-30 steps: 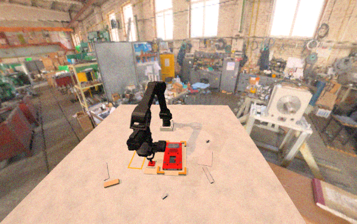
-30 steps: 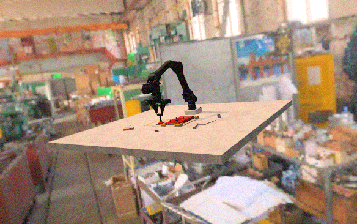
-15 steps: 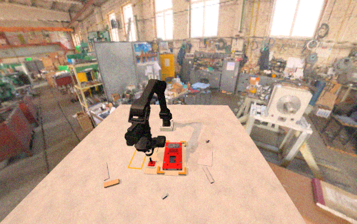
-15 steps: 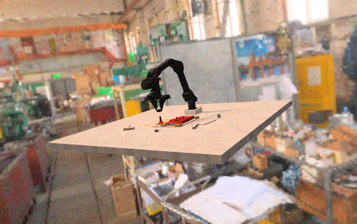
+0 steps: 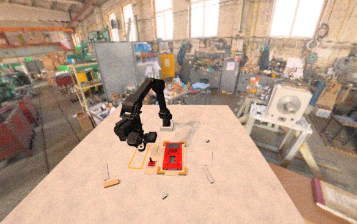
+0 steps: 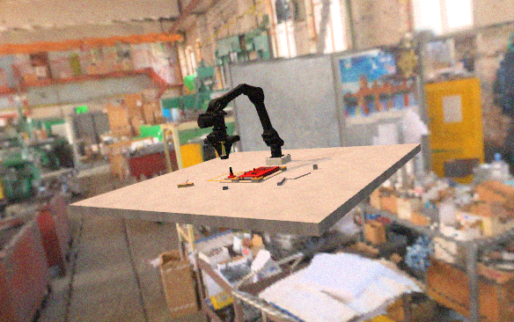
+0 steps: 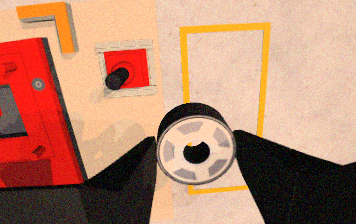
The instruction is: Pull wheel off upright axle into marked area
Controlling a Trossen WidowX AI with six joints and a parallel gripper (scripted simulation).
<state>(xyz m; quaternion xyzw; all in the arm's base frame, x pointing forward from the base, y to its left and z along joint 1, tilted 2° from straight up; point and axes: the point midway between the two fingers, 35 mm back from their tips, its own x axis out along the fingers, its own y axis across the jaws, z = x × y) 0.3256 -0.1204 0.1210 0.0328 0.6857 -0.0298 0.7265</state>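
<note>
The wheel (image 7: 173, 150) (image 5: 140, 147) has a black tyre and a pale hub with grey patches and a centre hole. My gripper (image 7: 194, 141) (image 5: 140, 147) (image 6: 224, 157) is shut on it and holds it above the table. The black upright axle (image 7: 117, 79) (image 5: 150, 160) (image 6: 231, 170) stands bare on its red base (image 7: 141, 60) (image 5: 151, 164). The marked area is a yellow outlined rectangle (image 7: 266, 70) (image 5: 135, 168). In the wrist view the wheel overlaps its left line, partly hiding it; the fingers hide part of its right line.
A red panel (image 5: 178, 153) (image 7: 30, 165) lies on the pale board (image 5: 150, 172) between orange corner brackets (image 5: 183, 173) (image 7: 65, 30), beside the axle. An orange block (image 5: 111, 183) (image 6: 185, 185) and small dark pieces (image 5: 164, 196) (image 5: 208, 141) lie on the table.
</note>
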